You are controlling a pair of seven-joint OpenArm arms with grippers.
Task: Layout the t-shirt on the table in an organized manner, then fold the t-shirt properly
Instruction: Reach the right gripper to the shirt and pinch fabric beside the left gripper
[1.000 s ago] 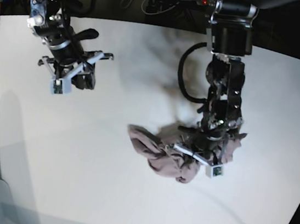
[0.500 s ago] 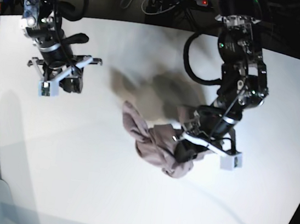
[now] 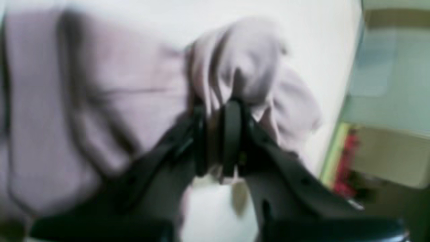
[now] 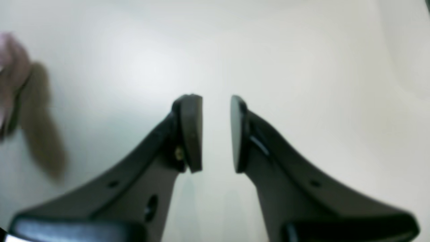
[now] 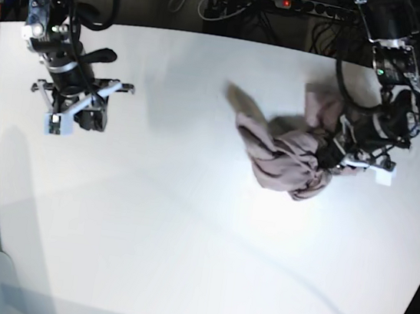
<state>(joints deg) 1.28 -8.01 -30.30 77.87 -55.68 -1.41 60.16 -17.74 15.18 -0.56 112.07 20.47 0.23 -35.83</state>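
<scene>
Left gripper (image 3: 215,134) clamped on a fold of the crumpled dusty mauve cotton t-shirt (image 5: 291,156), bunched toward the far right of the matte white table (image 5: 184,239). Right gripper (image 4: 216,134): black jaws apart, nothing between them, over bare tabletop well clear of the cloth.

Base view: bright overhead light, glare patch on the table (image 5: 211,204) centre; long soft shadows at 7 and 5 o'clock, edges bowed by lens distortion. Left wrist view heavily motion-blurred, the t-shirt (image 3: 100,101) smeared. Right wrist view soft, evenly lit, blurred shadow at 9 o'clock.
</scene>
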